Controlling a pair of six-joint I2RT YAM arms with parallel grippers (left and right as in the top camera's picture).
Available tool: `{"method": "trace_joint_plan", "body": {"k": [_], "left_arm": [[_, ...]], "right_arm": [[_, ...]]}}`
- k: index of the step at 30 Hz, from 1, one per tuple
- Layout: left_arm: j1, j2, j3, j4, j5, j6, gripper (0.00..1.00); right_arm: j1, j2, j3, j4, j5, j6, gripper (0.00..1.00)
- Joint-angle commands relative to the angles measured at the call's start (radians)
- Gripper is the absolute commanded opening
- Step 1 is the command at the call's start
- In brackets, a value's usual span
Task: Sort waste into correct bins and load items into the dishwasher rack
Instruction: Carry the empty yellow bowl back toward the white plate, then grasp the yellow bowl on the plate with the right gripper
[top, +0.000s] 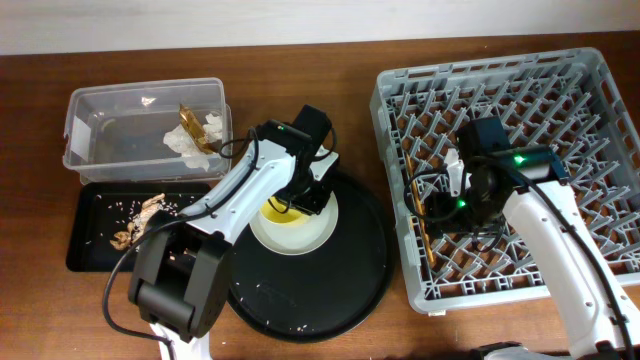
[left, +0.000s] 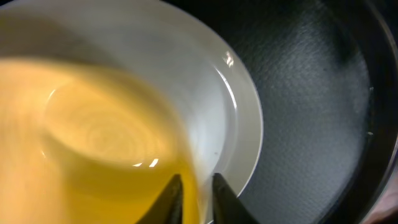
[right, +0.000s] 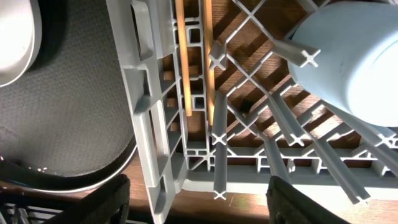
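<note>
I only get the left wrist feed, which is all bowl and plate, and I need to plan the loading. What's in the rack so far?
Observer: The wooden chopsticks lie in the dishwasher rack, along the wall nearest the round black tray.
Operator: Any cups in there?
Observer: A light blue cup sits among the pegs. It shows in the right wrist view.
Operator: And the other arm?
Observer: The right pincer is open over the rack and holds nothing.
</note>
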Motion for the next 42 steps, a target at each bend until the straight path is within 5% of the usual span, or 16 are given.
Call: {"method": "trace_joint_plan", "body": {"k": [1, 7, 8, 9, 10, 16, 22, 33, 37, 42], "left_arm": [[0.006, -0.025, 0.005, -0.01, -0.038, -0.071, 0.35], [0.117, -0.255, 0.005, -0.031, -0.076, -0.104, 0.39], [0.171, -0.325, 0.005, -0.054, -0.094, -0.108, 0.44], [0.213, -0.368, 0.005, -0.071, -0.093, -0.108, 0.63], [0.255, -0.404, 0.005, -0.09, -0.093, -0.108, 0.71], [0.603, -0.508, 0.004, -0.213, -0.089, -0.108, 0.77], [0.724, -0.508, 0.004, -0.212, -0.089, -0.108, 0.8], [0.724, -0.507, 0.004, -0.209, -0.089, -0.108, 0.81], [0.724, -0.507, 0.004, -0.209, -0.089, -0.108, 0.81], [0.724, -0.507, 0.004, -0.209, -0.089, -0.108, 0.81]], "right_arm": [[-0.005, -0.018, 0.007, 0.005, 0.009, -0.003, 0.74], [0.004, -0.018, 0.007, 0.093, -0.021, -0.003, 0.74], [0.018, -0.018, 0.008, 0.134, -0.068, -0.003, 0.74], [0.035, -0.018, 0.008, 0.172, -0.105, -0.003, 0.74], [0.063, -0.018, 0.008, 0.219, -0.131, -0.003, 0.75], [0.278, 0.033, 0.044, 0.431, -0.13, 0.094, 0.76], [0.383, 0.29, 0.214, 0.387, -0.131, 0.185, 0.75], [0.465, 0.613, 0.235, 0.559, -0.142, 0.412, 0.42], [0.465, 0.634, 0.236, 0.566, -0.13, 0.429, 0.05], [0.428, 0.57, 0.345, 0.433, -0.017, 0.396, 0.04]]}}
